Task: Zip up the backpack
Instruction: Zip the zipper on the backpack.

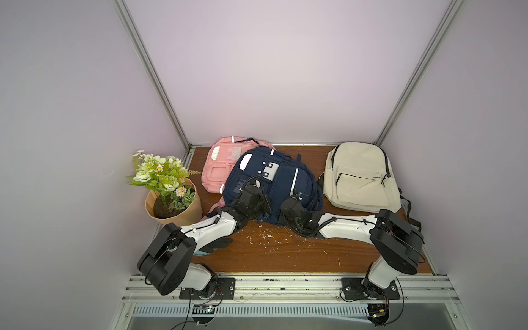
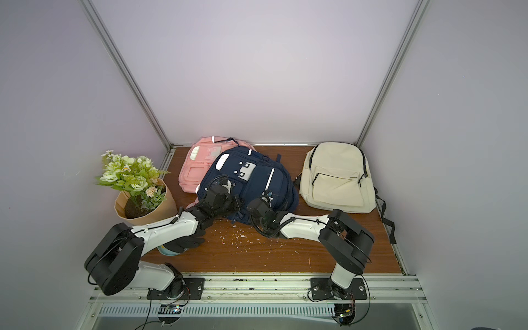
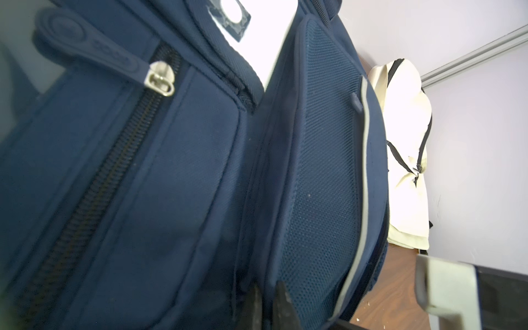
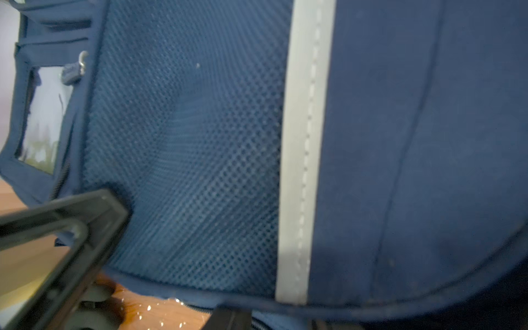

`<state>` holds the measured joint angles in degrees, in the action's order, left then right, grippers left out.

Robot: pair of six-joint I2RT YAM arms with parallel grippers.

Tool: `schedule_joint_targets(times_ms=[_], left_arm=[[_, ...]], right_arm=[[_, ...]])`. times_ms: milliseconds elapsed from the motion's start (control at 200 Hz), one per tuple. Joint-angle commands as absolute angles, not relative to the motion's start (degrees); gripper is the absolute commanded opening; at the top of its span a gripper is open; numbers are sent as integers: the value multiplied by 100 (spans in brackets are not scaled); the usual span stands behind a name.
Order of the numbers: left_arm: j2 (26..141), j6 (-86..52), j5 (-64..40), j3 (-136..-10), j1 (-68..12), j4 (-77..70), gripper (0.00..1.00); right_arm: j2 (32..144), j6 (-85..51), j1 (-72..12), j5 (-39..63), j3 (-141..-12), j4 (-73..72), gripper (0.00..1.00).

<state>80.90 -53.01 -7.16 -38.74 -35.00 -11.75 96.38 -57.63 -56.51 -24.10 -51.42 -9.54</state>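
Note:
The navy backpack (image 1: 271,177) (image 2: 248,177) lies flat in the middle of the table, partly over a pink one. My left gripper (image 3: 268,307) (image 1: 265,203) is shut, pinching a fold of its fabric beside the mesh pocket (image 3: 323,171). In the left wrist view a silver zipper slider (image 3: 160,78) with a navy rubber pull (image 3: 85,48) sits at the end of a front-pocket zipper track (image 3: 94,188). My right gripper (image 4: 275,323) (image 1: 291,204) hovers at the backpack's near edge below the grey strip (image 4: 305,143). Its fingertips (image 4: 228,319) stand apart, astride the edge zipper.
A pink backpack (image 1: 218,167) lies under the navy one's far left. A cream backpack (image 1: 360,177) lies at the back right. A potted flower bunch (image 1: 171,197) stands at the left edge. A black glove (image 1: 218,245) lies under my left arm. White crumbs (image 1: 265,240) dot the wooden table (image 1: 285,257).

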Motion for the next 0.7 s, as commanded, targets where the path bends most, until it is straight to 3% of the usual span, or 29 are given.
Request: schedule_joint_targets(times_ms=[0,70,190,405,550,696], left_arm=[[7866,-5328,-1402,-3996,-3841,-1048,0],[7896,-5391,-1393,-3902,-3841,-1157,0],[7980,-5282,-1239,-3902,-3668,-1156,0],[8230,-4921,-1435,-3865,-2892,-1373,0],[8068,-4769,-1342,-3903,-2863,-1265,0],[7881,-4660,-1081,-3824,-2872,-1064,0]], right_arm=[[9660,-5634,-5414,-2797,-5286,-1150,36],[9620,-5613,-5414,-2928,-5335,-975,35],[9447,-5565,-5464,-3290,-5353,-574,11],[8877,-5258,-5528,-3319,-5137,-342,7],[8785,-5201,-5520,-3358,-5069,-69,0],[8665,-5166,-5484,-2963,-4874,-359,0]])
